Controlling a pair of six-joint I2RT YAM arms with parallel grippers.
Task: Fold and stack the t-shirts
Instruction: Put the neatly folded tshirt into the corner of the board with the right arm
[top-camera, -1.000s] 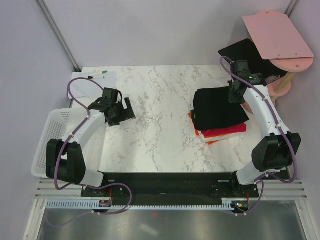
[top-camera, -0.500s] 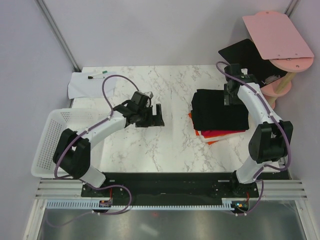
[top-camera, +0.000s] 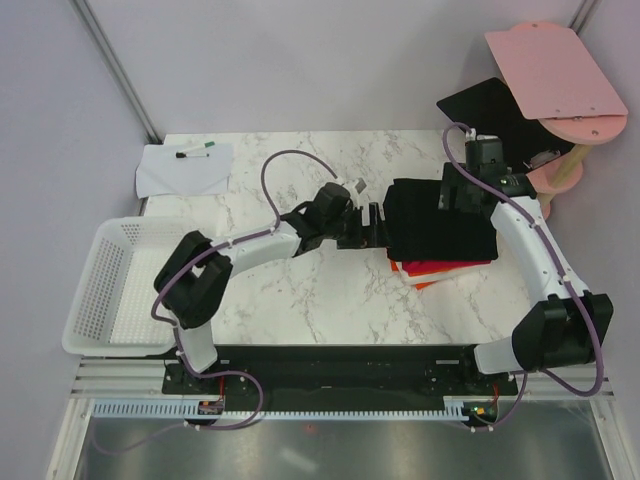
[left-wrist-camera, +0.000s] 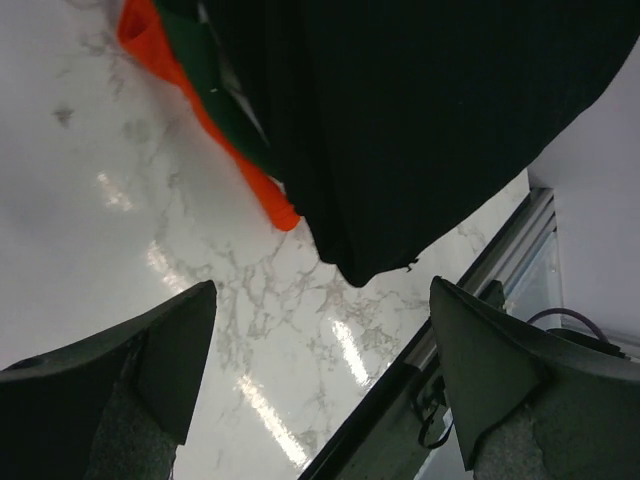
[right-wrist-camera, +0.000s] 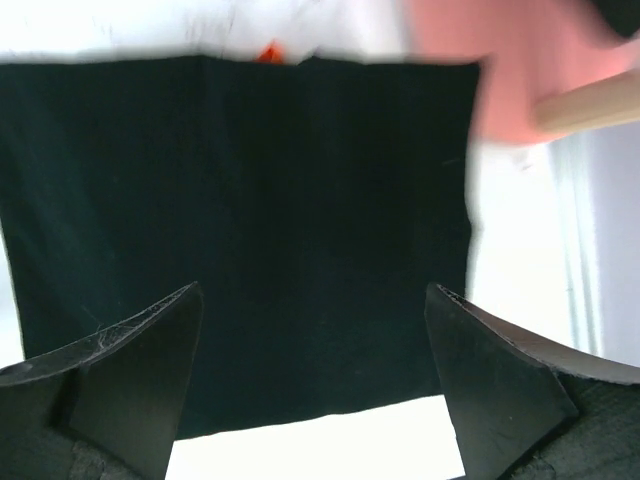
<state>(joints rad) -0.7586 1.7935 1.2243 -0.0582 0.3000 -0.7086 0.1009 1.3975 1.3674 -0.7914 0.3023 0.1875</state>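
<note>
Top external: a squarely folded, matte black t-shirt (top-camera: 440, 225) tops the stack on the veined marble table (top-camera: 300, 290), with crimson shirt (top-camera: 450, 267) and orange shirt (top-camera: 425, 284) edges peeking out below. The left gripper (top-camera: 374, 224) sits just beside its left edge, the right gripper (top-camera: 450, 197) over its far side.

Left wrist: fingers spread, empty; a green shirt (left-wrist-camera: 225, 100) layer shows, unseen from above.

Right wrist: jaws wide, nothing held, above smooth black cloth.

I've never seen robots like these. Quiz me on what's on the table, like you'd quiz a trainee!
1. True or false: the black t-shirt sits in the white basket.
2. Which colour shows beneath it? A) blue B) red C) yellow
3. Fill in: the marker lies on a white ___.
Key: 1 false; 2 B, the red t-shirt; 3 paper sheet.
</note>
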